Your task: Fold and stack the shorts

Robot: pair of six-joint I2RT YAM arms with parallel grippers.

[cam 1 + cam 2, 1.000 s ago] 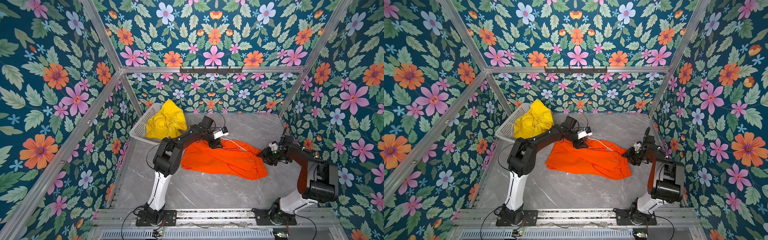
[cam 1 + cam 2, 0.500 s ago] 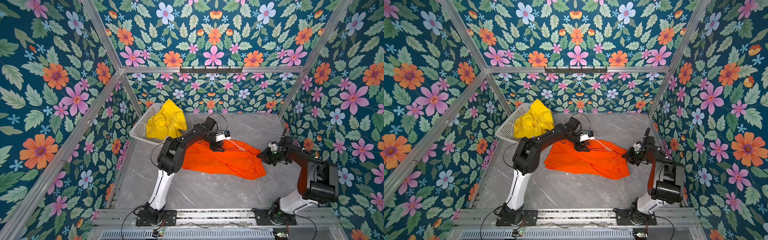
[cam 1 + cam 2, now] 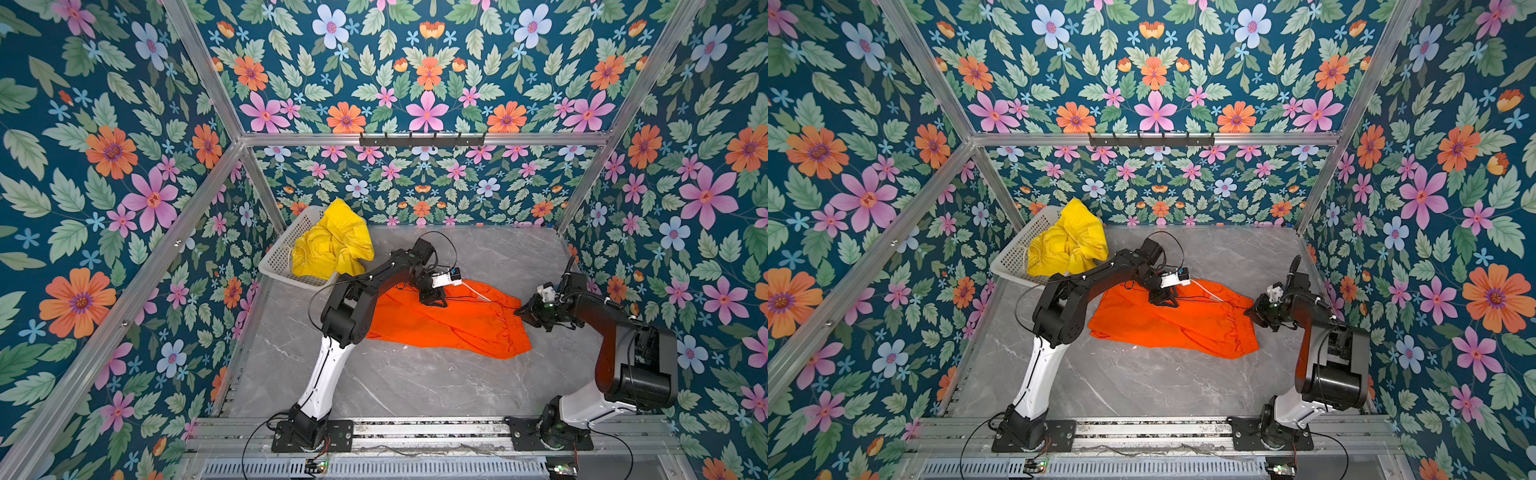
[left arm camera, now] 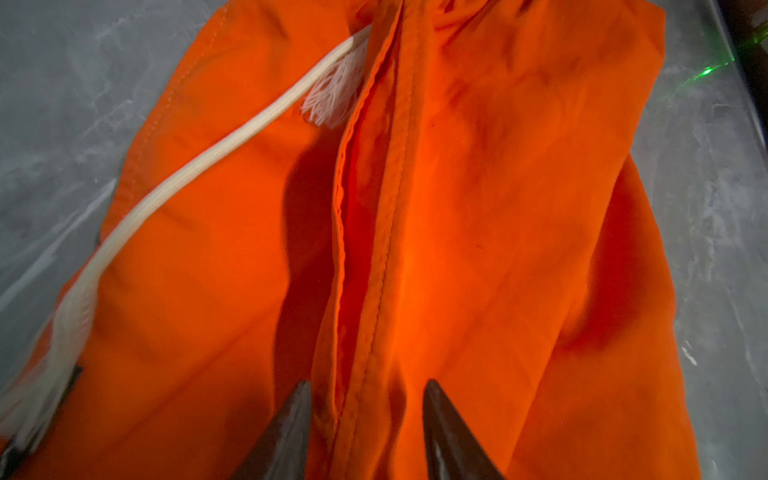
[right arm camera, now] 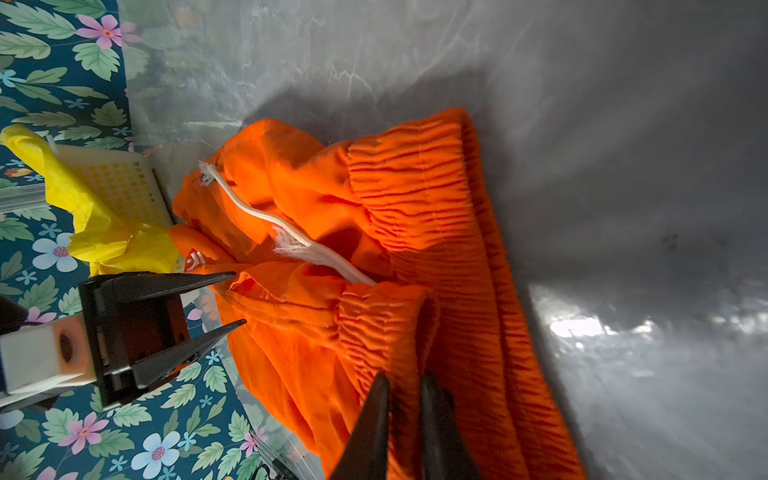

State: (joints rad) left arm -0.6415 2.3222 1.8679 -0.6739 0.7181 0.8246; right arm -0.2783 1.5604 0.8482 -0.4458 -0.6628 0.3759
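The left arm [image 3: 374,282] hides the orange shorts [image 3: 457,324] at their ten-o'clock corner; yellow shorts [image 3: 332,245] cover most of the basket [image 3: 279,254] (its inside unseen).

The left claw [image 4: 365,386] has dropped lower onto the orange shorts [image 3: 457,328], and its jaws have narrowed to either side of a raised seam [image 4: 386,232]. The right claw [image 5: 402,382] has pinched down on the gathered waistband [image 5: 415,187].

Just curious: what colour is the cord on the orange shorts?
Pale cream. The drawstring on the orange shorts shows best in the left wrist view.
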